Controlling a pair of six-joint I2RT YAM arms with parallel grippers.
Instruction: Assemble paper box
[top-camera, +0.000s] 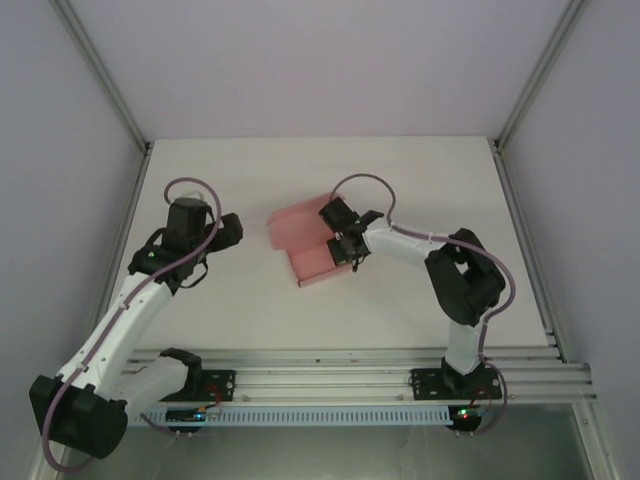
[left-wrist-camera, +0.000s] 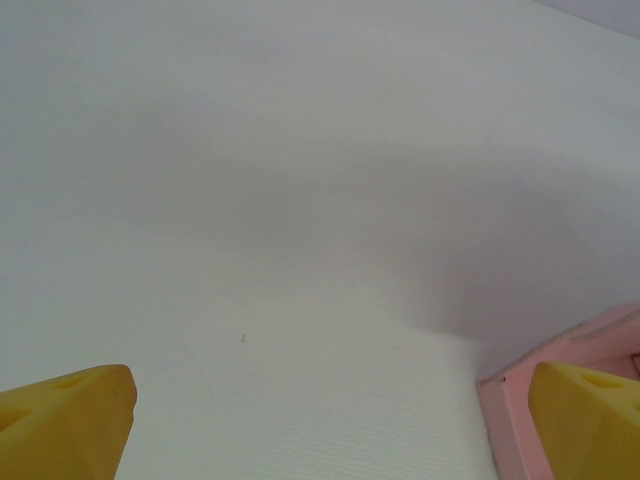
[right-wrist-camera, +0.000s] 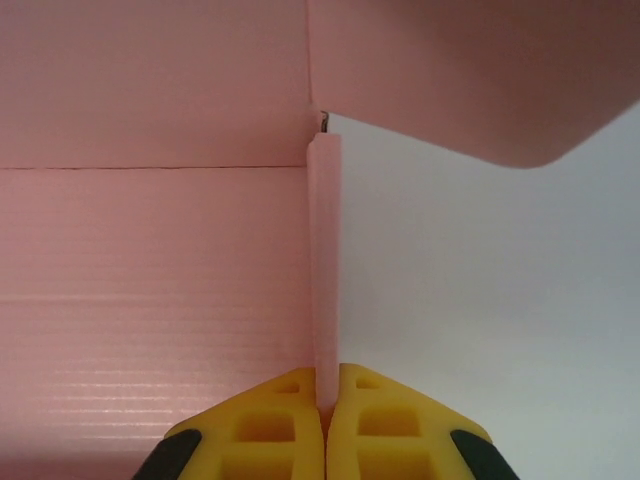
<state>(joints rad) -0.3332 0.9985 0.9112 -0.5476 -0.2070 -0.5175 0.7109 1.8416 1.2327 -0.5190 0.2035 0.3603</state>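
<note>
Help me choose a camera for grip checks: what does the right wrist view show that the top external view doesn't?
Right wrist: the right hand in close-up, its yellow fingers shut on a thin upright flap of the pink paper box, with creases beside it. Top external: the table and the left hand, to the box's left and apart from it. Shared: the box with the right hand on it.
</note>
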